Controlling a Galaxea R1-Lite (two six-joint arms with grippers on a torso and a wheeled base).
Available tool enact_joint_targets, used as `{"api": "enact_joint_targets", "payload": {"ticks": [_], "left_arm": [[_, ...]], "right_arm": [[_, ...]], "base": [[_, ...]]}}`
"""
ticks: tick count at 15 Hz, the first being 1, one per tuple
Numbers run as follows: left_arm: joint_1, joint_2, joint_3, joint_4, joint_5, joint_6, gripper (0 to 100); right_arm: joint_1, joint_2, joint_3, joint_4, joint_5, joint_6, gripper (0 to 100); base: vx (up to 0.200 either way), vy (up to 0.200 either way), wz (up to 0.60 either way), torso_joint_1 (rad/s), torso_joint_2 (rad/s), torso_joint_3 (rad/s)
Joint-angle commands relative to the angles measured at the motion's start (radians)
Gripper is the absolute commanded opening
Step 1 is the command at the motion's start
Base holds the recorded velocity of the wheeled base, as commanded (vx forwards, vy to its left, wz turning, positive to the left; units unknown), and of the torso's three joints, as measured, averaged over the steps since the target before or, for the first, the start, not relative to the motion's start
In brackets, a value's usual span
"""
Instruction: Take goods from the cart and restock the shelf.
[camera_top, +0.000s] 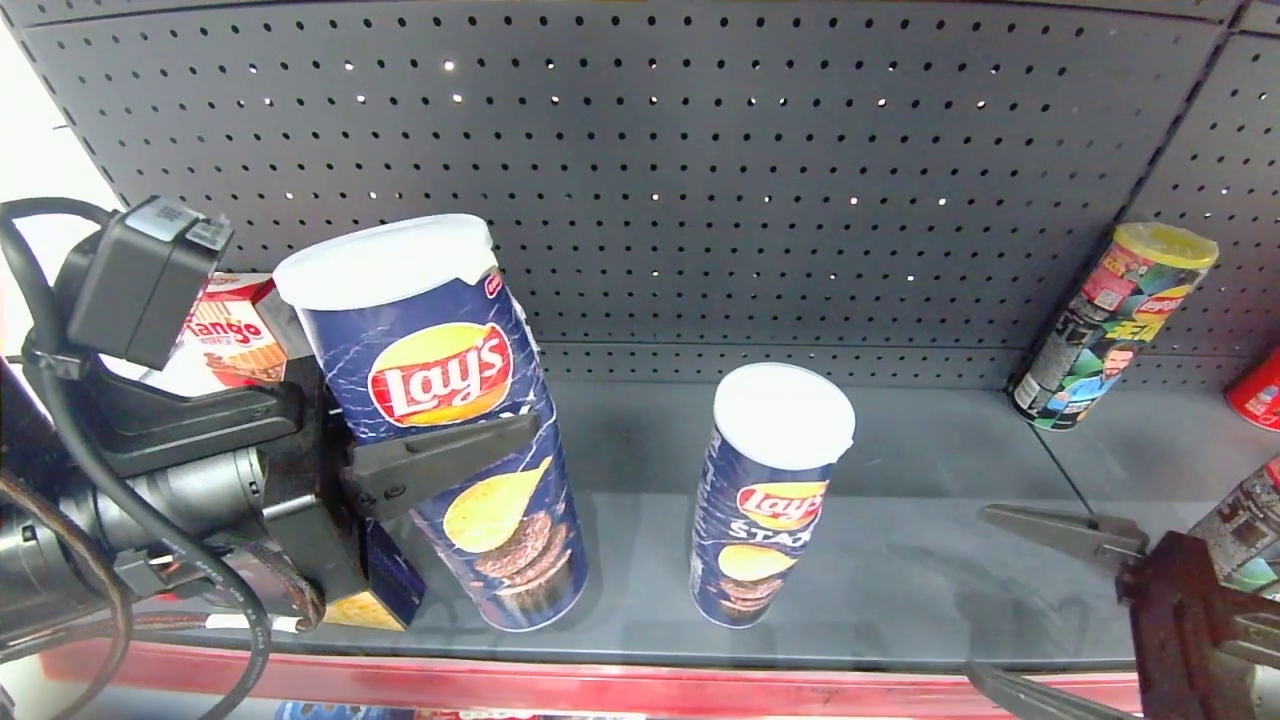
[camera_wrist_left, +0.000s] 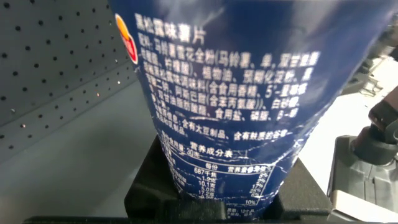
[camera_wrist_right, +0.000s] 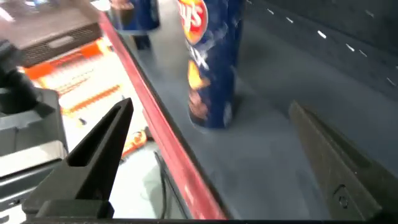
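My left gripper (camera_top: 450, 450) is clamped around the middle of a blue potato-chip can (camera_top: 430, 400) with a white lid. The can leans, its top tipped toward the left end of the shelf (camera_top: 900, 560), its base down at the grey board near the red front edge (resting or just clear, I can't tell). In the left wrist view the can's back label (camera_wrist_left: 236, 93) sits right between the jaws. A second blue chip can (camera_top: 770, 510) stands on the board to the right, near but apart from the held one. My right gripper (camera_top: 1050, 610) hangs at the shelf's front right with its fingers spread wide, holding nothing. A wafer box (camera_top: 230, 340) sits behind the left arm, and a yellow-lidded can (camera_top: 1110, 330) stands by the pegboard (camera_top: 700, 150).
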Motion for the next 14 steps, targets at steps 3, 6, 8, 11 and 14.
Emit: {"api": "enact_joint_targets", "payload": {"ticks": [3, 6, 8, 11, 14], "left_arm": [[-0.003, -0.012, 0.001, -0.001, -0.001, 0.002, 0], [-0.012, -0.035, 0.024, -0.009, -0.005, 0.002, 0], [-0.015, -0.032, 0.046, -0.036, -0.007, 0.002, 0], [-0.007, -0.037, 0.059, -0.036, -0.002, 0.002, 0], [-0.012, -0.044, 0.061, -0.028, -0.001, 0.000, 0]], "right_arm": [[-0.022, -0.485, 0.113, 0.375, -0.253, 0.007, 100], [-0.081, -0.812, 0.161, 0.671, -0.414, 0.079, 100], [-0.137, -0.999, 0.161, 0.887, -0.490, 0.084, 100], [-0.162, -1.110, 0.159, 0.991, -0.589, 0.129, 100], [-0.170, -1.108, 0.159, 0.990, -0.593, 0.127, 100]], "base": [[0.000, 0.000, 0.00, 0.000, 0.00, 0.000], [0.000, 0.000, 0.00, 0.000, 0.00, 0.000], [0.000, 0.000, 0.00, 0.000, 0.00, 0.000], [0.000, 0.000, 0.00, 0.000, 0.00, 0.000], [0.000, 0.000, 0.00, 0.000, 0.00, 0.000]]}}
